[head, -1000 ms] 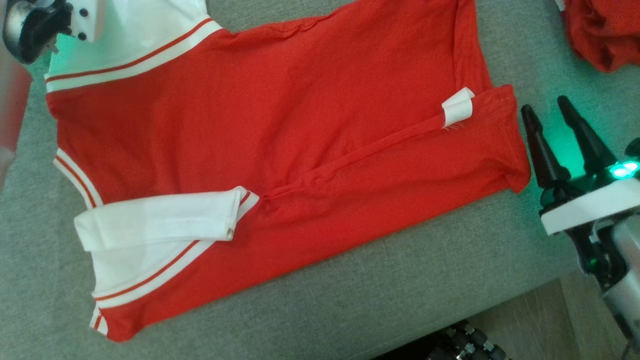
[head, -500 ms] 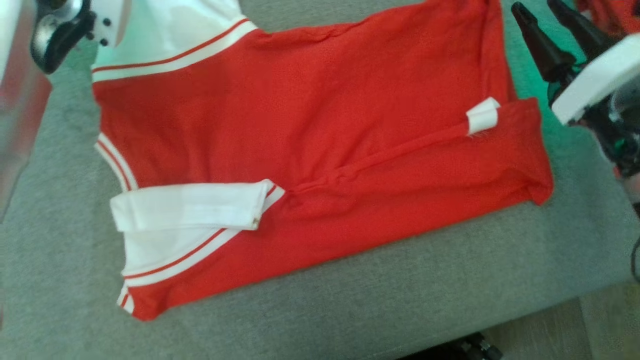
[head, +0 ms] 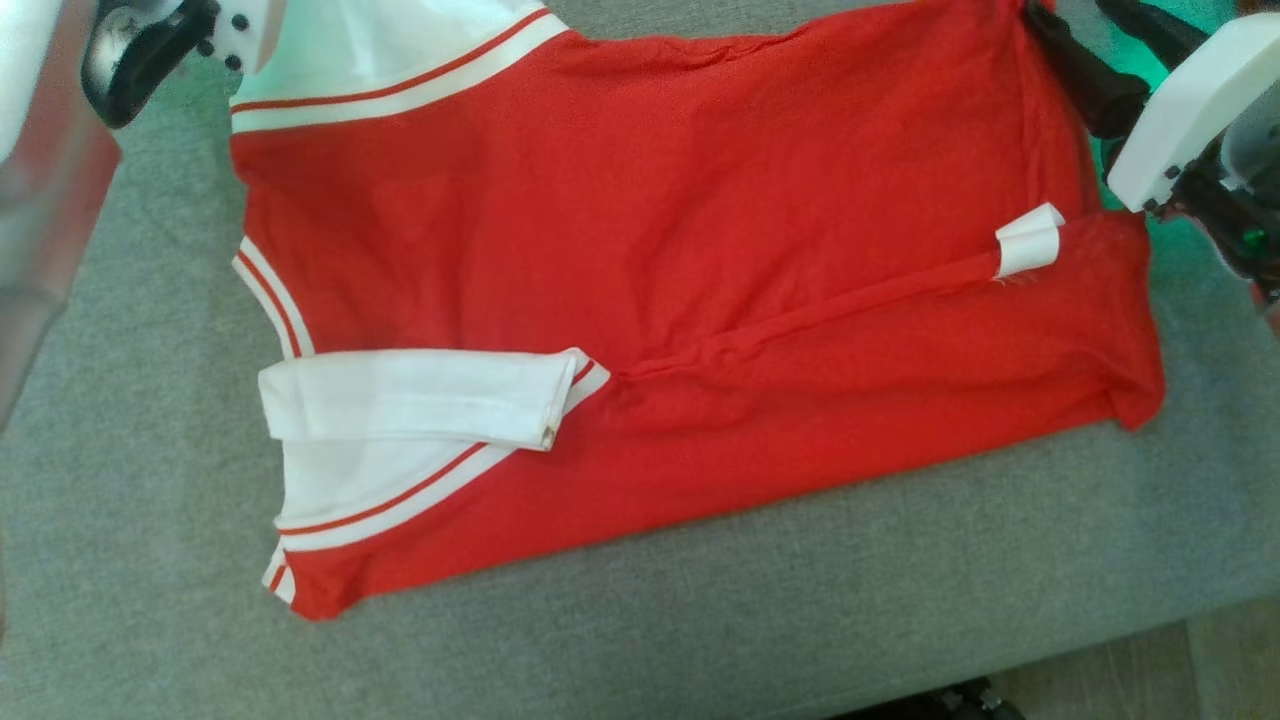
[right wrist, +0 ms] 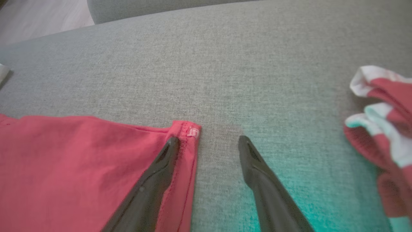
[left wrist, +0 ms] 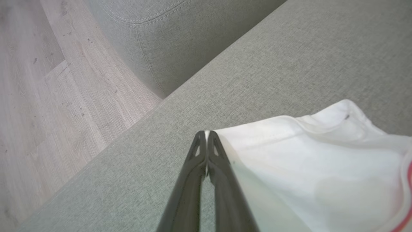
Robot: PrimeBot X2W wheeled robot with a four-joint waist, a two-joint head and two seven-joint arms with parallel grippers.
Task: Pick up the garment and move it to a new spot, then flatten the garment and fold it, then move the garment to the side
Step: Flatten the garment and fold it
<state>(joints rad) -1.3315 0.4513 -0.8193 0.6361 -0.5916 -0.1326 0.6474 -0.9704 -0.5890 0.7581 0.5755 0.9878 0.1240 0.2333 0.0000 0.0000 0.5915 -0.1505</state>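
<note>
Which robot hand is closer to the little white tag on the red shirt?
Right. The right gripper is open at a hem corner of the garment, near the white tag. The left gripper is shut on its white sleeve at the far end.

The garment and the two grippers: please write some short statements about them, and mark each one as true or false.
1. The left gripper is shut on a white edge of the garment. True.
2. The right gripper is shut on the red hem. False: its fingers are apart, one over the hem corner and one over the grey cushion.
3. The garment hangs in the air. False: it lies on the cushion.
4. A small white tag sits near the garment's end by the right gripper. True.
5. A red-and-white bundle lies apart from the garment. True.
</note>
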